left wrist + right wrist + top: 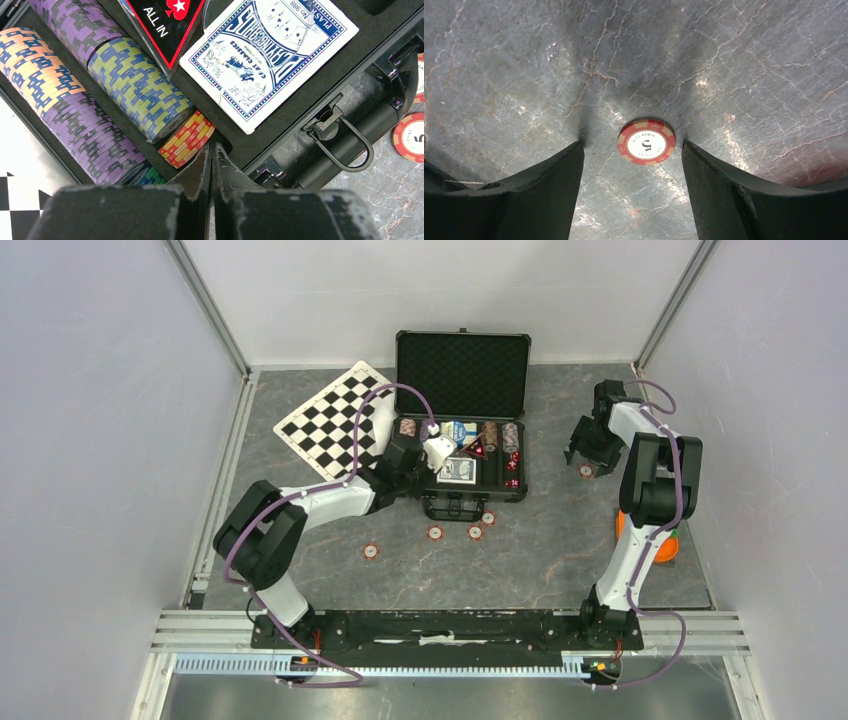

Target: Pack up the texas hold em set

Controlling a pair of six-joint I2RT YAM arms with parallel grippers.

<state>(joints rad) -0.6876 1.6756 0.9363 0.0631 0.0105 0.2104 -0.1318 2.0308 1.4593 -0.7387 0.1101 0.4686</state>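
The black case (pixel 462 370) lies open at the back middle, its foam slots (pixel 260 140) filled with rows of striped chips (pixel 140 85), a card deck (pixel 270 55) and a red "ALL IN" button (pixel 165 25). My left gripper (pixel 212 146) is shut with nothing in it, its tips at the near end of a chip row beside some red-and-yellow chips (pixel 187 140). My right gripper (pixel 631 145) stands open low over the table at the right. A red "5" chip (pixel 646 141) lies flat between its fingertips, and neither touches it.
Several loose chips (pixel 435 532) lie on the table just in front of the case, one more (pixel 371 551) further left. A checkered board (pixel 335 420) sits left of the case under the left arm. An orange object (pixel 668 545) lies by the right arm. Walls enclose the table.
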